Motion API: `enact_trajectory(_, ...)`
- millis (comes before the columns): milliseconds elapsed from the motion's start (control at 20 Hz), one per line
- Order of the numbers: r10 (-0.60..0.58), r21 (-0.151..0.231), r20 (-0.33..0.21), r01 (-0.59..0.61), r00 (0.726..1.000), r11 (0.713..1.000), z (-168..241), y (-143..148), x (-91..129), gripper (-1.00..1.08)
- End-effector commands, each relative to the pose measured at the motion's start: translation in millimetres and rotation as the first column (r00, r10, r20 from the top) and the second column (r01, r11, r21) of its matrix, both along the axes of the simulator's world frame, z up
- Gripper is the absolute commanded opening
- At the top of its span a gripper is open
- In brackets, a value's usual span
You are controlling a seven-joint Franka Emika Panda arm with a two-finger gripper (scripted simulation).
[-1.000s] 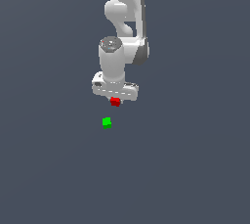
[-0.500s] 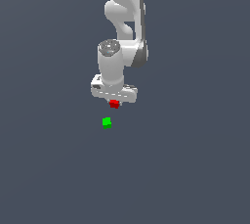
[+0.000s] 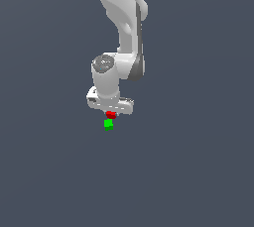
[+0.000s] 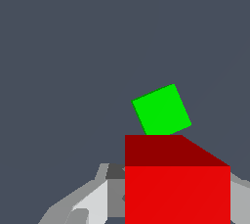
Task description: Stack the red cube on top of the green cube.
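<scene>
The red cube [image 3: 110, 115] is held under my white gripper [image 3: 111, 114], which is shut on it. The green cube [image 3: 108, 124] lies on the grey floor near the red cube, a little toward the exterior view's left, with a small gap between them. In the wrist view the red cube [image 4: 177, 184] fills the foreground between my fingers [image 4: 93, 203], and the green cube [image 4: 161, 110] shows beyond it, turned at an angle to the red one and partly covered by its top edge.
The floor [image 3: 198, 171] is a plain dark grey surface. The white arm [image 3: 124, 18] rises above the gripper. No other objects are in view.
My gripper has carried the red cube toward the green cube. The red cube now hangs close to the green one, but not yet above it. The green cube has not moved.
</scene>
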State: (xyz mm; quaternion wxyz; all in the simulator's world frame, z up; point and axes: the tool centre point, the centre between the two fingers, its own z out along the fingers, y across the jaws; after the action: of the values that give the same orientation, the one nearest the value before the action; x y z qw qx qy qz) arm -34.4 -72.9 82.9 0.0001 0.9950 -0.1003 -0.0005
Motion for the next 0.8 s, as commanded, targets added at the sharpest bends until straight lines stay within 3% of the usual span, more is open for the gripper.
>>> enact_trajectory(0,0.000,0.000,0.001,0.000,1.000,1.000,-8.2,-6.8,10.1,-1.00)
enact_trajectory(600,0.000,0.000,0.001,0.000,1.000,1.000,-23.2,-19.1,29.8,-1.00)
enact_trajectory(650,0.000,0.000,0.001,0.000,1.000,1.000,-23.2,-19.1,29.8,1.00)
enact_trajectory(750,0.000,0.000,0.001,0.000,1.000,1.000,-23.2,-19.1,29.8,1.00)
